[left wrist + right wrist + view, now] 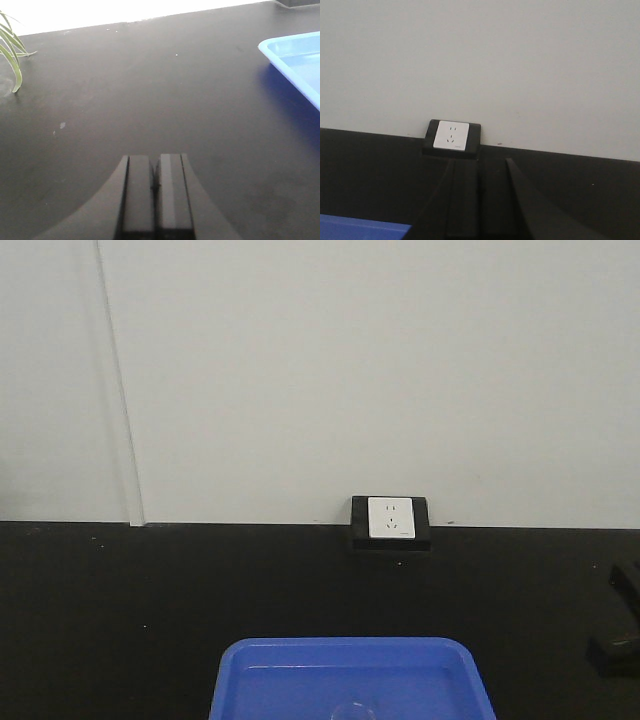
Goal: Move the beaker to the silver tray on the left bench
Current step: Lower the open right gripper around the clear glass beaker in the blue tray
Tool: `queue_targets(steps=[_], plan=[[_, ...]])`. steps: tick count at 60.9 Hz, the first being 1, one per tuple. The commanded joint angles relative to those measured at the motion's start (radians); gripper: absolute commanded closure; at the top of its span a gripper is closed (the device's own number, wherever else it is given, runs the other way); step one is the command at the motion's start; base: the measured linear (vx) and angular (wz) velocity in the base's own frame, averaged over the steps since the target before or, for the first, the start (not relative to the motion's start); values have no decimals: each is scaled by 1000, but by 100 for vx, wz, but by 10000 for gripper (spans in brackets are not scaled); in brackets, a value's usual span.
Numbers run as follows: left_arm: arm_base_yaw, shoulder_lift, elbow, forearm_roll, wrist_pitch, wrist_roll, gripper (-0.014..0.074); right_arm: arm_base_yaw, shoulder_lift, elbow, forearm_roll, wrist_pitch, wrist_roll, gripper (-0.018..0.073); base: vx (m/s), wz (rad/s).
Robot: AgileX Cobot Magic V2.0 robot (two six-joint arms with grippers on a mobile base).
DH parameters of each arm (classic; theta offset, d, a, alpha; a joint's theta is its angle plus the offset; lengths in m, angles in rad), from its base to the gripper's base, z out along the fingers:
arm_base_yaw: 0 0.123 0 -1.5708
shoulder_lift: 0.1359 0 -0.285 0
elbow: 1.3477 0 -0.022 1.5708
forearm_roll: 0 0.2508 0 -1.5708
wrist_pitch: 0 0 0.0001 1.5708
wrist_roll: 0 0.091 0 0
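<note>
- A lab, most likely.
- Matte black bench (120, 620) against a plain white wall (350, 370).
- Socket (390, 518) at the bench's back edge.
- Blue tray (232, 680) on the bench.

I look through all three cameras and I find no words or numbers that I can read. The white wall socket (390, 518) has a tiny mark near its bottom edge, but it is too small for me to read.
</note>
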Motion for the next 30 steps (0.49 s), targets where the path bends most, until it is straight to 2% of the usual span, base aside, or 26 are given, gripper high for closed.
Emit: queue_targets(steps=[1,11,18,30], plan=[[-7,-7,20,-3,-76,-2,595,-7,45,-37,-5,-138,-3,562,0,0],[-7,-7,20,-3,-76,-2,595,-7,92,-37,-6,-143,-4,495,0,0],[-7,-7,20,-3,-76,-2,595,-7,107,-37,-6,-143,-3,386,0,0],[-7,-7,20,-3,-76,-2,595,-7,126,-37,-6,-163,-4,25,0,0]])
